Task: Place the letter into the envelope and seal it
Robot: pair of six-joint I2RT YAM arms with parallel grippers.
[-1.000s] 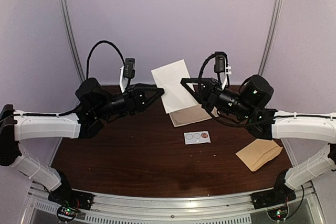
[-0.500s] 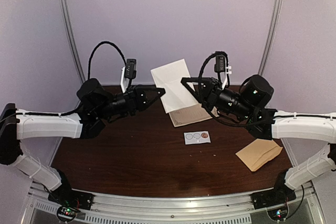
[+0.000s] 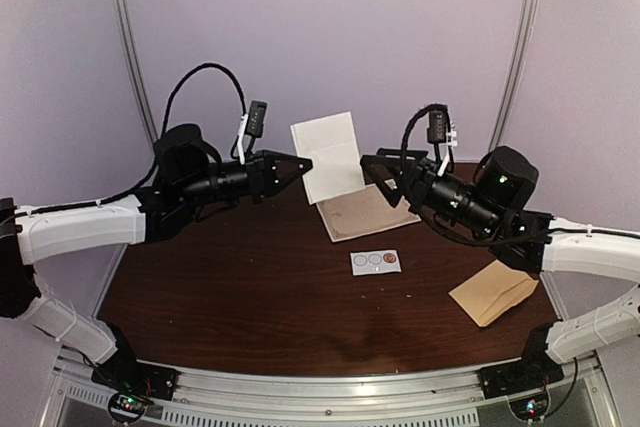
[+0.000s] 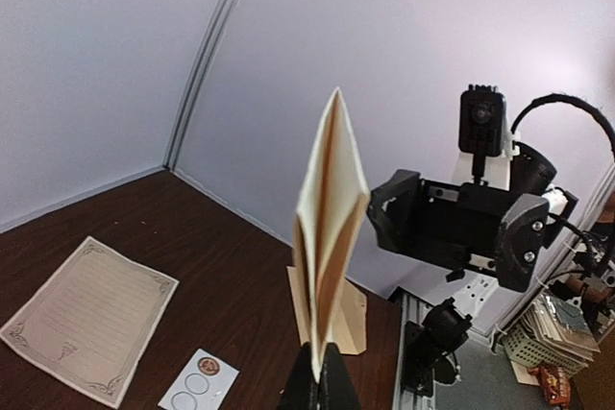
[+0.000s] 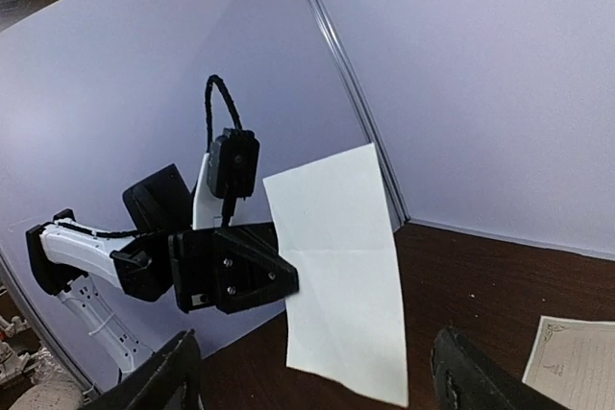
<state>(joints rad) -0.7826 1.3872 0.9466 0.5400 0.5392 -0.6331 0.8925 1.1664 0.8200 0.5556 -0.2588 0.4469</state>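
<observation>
Envelope [image 3: 493,293] lies flat on the table [image 3: 250,287] at the near right, partly under the right forearm in the top view and well apart from both grippers. Left gripper [image 3: 303,164] is pressed together on the left edge of a folded sheet [image 3: 328,155], holding it upright above the far middle of the table. In the left wrist view the sheet is seen edge-on, its two leaves splayed open at the top. Right gripper [image 3: 375,170] is spread and holds nothing. It is raised at about the same height and points at the sheet's right edge from close by. In the right wrist view its fingers sit on either side of the frame, with the sheet ahead of them and not between them. Bordered page [image 3: 370,213] lies flat on the table below the sheet and the right gripper. Sticker card [image 3: 375,261] lies just nearer than the page, between it and the envelope.
</observation>
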